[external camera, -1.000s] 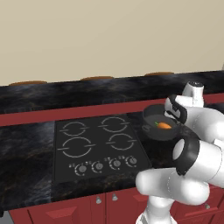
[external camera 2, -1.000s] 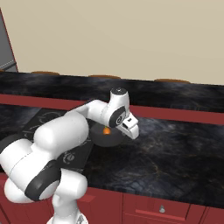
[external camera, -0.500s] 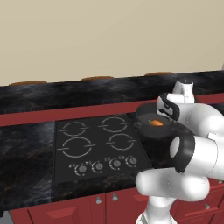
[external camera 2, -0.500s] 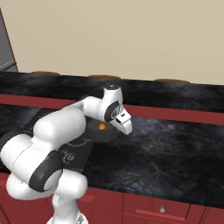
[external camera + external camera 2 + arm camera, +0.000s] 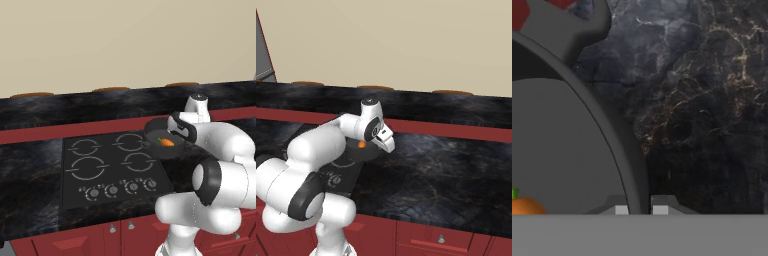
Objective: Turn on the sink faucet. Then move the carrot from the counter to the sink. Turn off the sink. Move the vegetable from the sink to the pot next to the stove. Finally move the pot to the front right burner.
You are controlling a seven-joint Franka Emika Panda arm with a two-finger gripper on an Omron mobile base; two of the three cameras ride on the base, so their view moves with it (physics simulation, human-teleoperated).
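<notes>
One second on, we had carried the pot, carrot inside, leftward toward the stove; gripper fingers pinched its rim, burner placement remained

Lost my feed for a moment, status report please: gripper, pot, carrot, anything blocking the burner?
Gripper shut on pot rim. Carrot inside the pot. Pot at the stove right edge, short of the back right burner. Nothing on that ring.
</notes>
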